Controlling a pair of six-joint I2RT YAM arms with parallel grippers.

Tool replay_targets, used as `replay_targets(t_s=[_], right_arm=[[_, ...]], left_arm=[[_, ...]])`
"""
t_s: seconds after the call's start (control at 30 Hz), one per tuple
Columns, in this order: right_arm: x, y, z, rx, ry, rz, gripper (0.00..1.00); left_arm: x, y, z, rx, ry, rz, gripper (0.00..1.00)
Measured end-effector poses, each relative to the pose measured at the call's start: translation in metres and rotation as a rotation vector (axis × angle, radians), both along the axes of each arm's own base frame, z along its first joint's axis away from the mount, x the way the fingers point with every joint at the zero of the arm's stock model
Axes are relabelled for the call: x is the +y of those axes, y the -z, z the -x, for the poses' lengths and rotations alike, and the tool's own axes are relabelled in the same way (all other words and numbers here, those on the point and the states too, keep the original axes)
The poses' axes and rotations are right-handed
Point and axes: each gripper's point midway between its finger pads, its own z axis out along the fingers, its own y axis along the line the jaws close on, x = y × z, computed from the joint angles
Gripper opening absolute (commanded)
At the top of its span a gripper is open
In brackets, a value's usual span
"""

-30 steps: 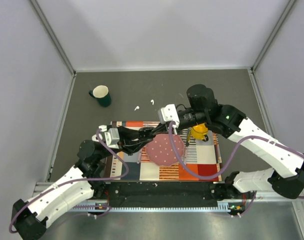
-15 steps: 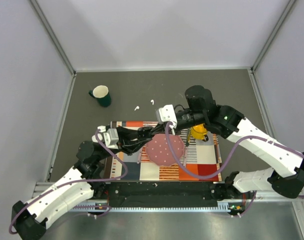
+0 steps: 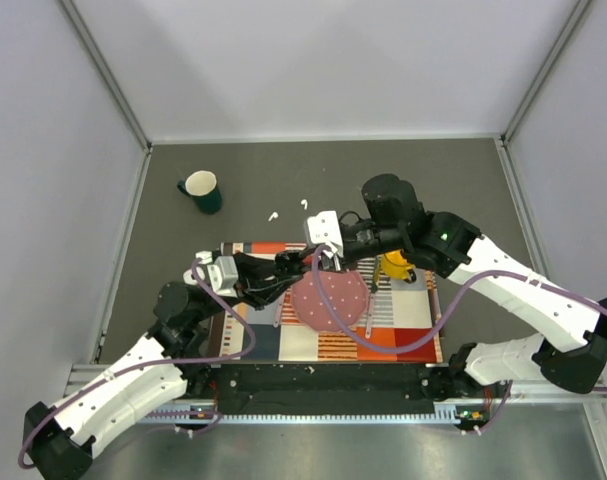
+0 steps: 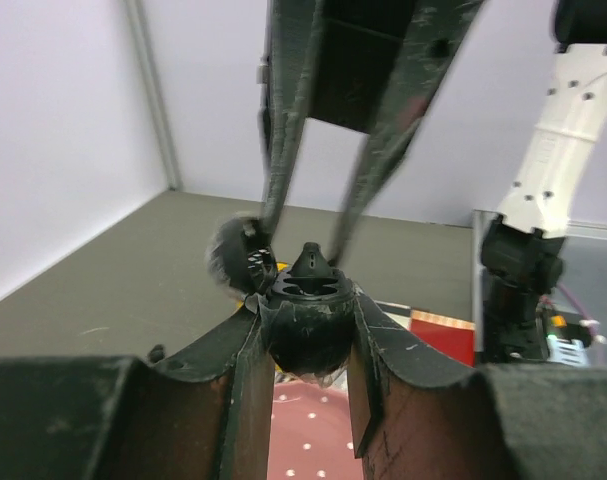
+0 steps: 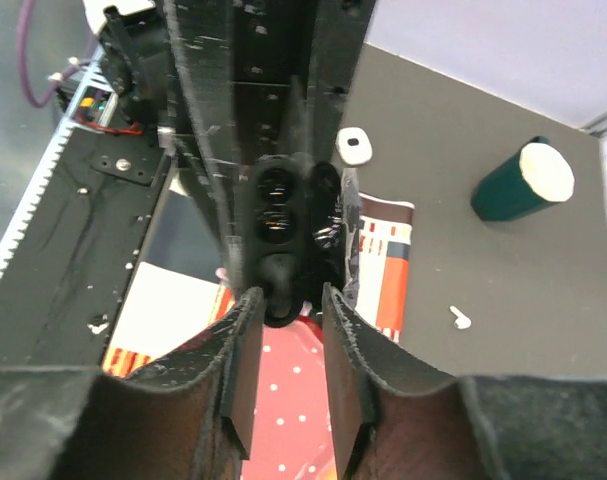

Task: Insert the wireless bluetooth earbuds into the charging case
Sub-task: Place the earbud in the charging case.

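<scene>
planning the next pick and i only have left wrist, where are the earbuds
observer: both lie loose on the dark table past the far edge of the mat: left earbud and right earbud, neither in a gripper
operator: any white case around
observer: yes, the right wrist view shows a small white case with a dark centre on the table just off the mat
operator: has the right gripper got my black thing
observer: the right wrist view has the black object with its end in the gap between the fingers of the right gripper; contact i cannot tell
</scene>
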Motion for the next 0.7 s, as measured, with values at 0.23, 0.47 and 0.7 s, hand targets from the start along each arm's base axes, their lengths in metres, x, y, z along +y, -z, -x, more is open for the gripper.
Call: replay_targets(t_s=[0.23,0.47,0.7], right_arm=[[-0.003,0.004,0.002,0.001,0.007,0.021,0.39],[-0.011,-0.013,0.007,-0.033,0.011,-0.028,0.46],[-0.022,-0.037,0.002,-0.11,0.087,-0.131,0.64]], left_arm=[[0.003,-0.005,-0.005,-0.011,-0.031,0.018,0.0],[0.006,-0.011,-0.002,-0.032,-0.034,0.035,0.0],[0.011,-0.018,0.001,-0.064,-0.046,0.053,0.0]])
